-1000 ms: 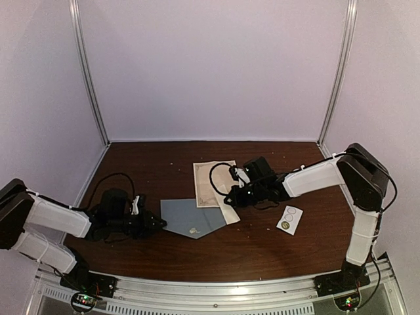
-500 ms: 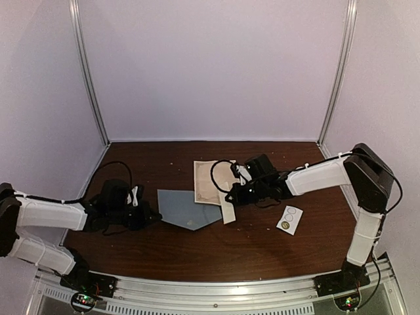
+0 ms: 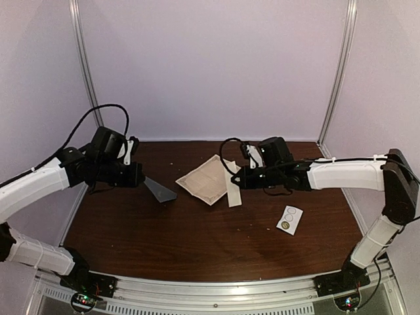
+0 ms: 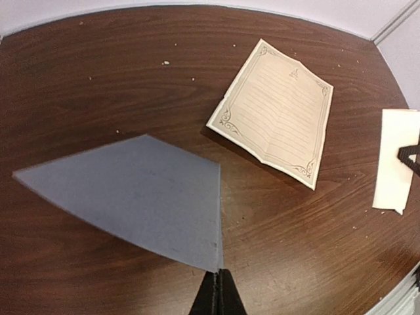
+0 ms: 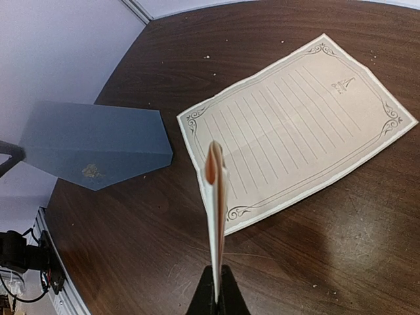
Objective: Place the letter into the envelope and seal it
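Observation:
My left gripper (image 3: 140, 179) is shut on one corner of the grey-blue envelope (image 3: 160, 191) and holds it tilted above the table's left side. In the left wrist view the envelope (image 4: 131, 197) hangs out from my shut fingertips (image 4: 218, 292). A cream lined letter sheet (image 3: 205, 178) with an ornate border lies open on the table in the middle; it also shows in the left wrist view (image 4: 275, 111) and the right wrist view (image 5: 295, 125). My right gripper (image 3: 238, 178) is shut on a folded white paper (image 5: 215, 203), held edge-up just right of the sheet.
A small white sticker strip (image 3: 289, 218) with circles lies at the right front. The dark wooden table (image 3: 216, 243) is walled by pale panels at the back and sides. Cables trail from both wrists.
My left arm has risen and swung back-left, lifting the envelope off the table. The letter sheet has turned and shifted left. My right gripper has moved slightly back with the folded paper.

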Motion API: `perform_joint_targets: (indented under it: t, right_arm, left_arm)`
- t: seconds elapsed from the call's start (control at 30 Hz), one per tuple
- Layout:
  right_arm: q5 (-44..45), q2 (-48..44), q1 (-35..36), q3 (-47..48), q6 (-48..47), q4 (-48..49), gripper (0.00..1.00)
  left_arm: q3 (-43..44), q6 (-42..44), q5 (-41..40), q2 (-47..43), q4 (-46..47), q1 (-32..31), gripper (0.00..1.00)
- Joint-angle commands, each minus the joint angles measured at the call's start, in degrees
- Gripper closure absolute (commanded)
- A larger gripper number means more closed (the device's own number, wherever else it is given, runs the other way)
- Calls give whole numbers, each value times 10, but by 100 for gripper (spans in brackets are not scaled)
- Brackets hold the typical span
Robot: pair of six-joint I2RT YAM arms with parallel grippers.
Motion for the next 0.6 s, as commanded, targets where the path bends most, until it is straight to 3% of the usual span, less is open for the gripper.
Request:
perform_joint_targets:
  t: [0.0,0.17,0.33,0.57]
  right_arm:
    - [32,-27,-1,-11,-13,-25,100]
    - [42,-43,-3,-11,-15,-36,100]
    - [55,-57,-5,-14,-19,-45,100]
    - [62,-75,-9,-19,-22,-56,100]
  left_arm:
    - [94,145,-9,47,-125,-4,100]
    - [193,225,-84,119,-219,-73,100]
    - [231,244,-184,199,-294,-164,100]
    - [263,264,-192,238,-301,-233,100]
